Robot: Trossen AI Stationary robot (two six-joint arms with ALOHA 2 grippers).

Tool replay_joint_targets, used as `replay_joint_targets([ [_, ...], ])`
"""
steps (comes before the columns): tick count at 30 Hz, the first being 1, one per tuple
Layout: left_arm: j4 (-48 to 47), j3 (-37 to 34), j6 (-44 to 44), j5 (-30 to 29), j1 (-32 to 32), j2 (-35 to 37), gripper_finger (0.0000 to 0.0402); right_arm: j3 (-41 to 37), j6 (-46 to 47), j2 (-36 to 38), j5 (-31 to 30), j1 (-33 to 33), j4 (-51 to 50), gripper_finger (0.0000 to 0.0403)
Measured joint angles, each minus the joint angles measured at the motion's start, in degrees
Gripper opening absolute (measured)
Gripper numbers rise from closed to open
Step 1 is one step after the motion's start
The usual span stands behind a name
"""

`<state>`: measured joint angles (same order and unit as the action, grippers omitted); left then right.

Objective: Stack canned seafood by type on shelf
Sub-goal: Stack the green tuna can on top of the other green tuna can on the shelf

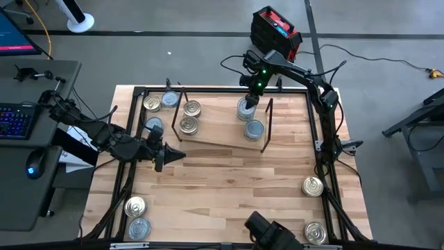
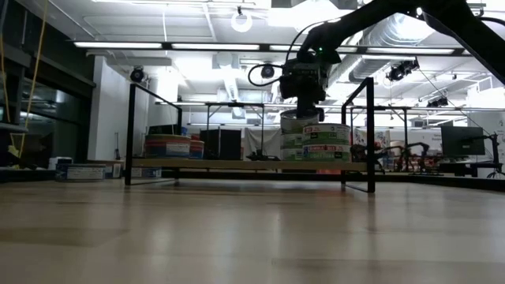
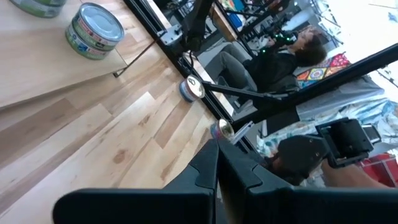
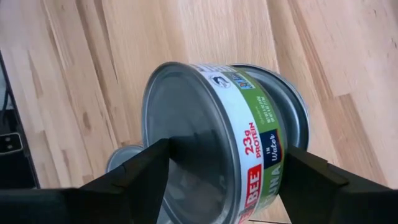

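Note:
The shelf (image 1: 220,137) is a light-wood board with black end brackets, lying across the table's far half. Two gold-lidded tins (image 1: 190,117) sit on its left part. On its right part stand two stacks of silver tins (image 2: 302,147). My right gripper (image 1: 248,103) is over one stack, part open around a silver green-labelled tin (image 4: 211,143). My left gripper (image 1: 177,157) hovers shut and empty near the shelf's left end, also seen in the left wrist view (image 3: 217,163). My right gripper has the tin between its fingers, one finger (image 4: 146,168) at the rim of its bare silver end, the other (image 4: 305,174) on the labelled wall (image 4: 264,155). The fingers slant down from the far right. The tin is tilted over the stack's top tin (image 4: 297,106); whether they touch I cannot tell.
Loose tins lie off the shelf: three at the far left (image 1: 159,104), two at the near left (image 1: 137,215), two gold ones at the near right (image 1: 313,208). The shelf's upright brackets (image 1: 267,125) stand close to the stacks. Bare wood lies in the table's middle (image 1: 229,187).

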<state>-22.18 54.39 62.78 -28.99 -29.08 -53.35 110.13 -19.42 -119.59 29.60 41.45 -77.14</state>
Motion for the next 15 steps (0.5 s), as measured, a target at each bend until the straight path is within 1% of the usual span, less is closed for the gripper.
replay_joint_targets([
  [11,-1.67,0.0,0.04,0.54,0.01,0.0,0.0,0.0,0.72,0.0,-0.06,0.0,-0.88,0.0257],
  [15,-2.01,0.0,-0.79,0.61,0.01,0.0,0.0,0.0,2.0,0.02,-2.33,-0.11,-0.99,0.0277],
])
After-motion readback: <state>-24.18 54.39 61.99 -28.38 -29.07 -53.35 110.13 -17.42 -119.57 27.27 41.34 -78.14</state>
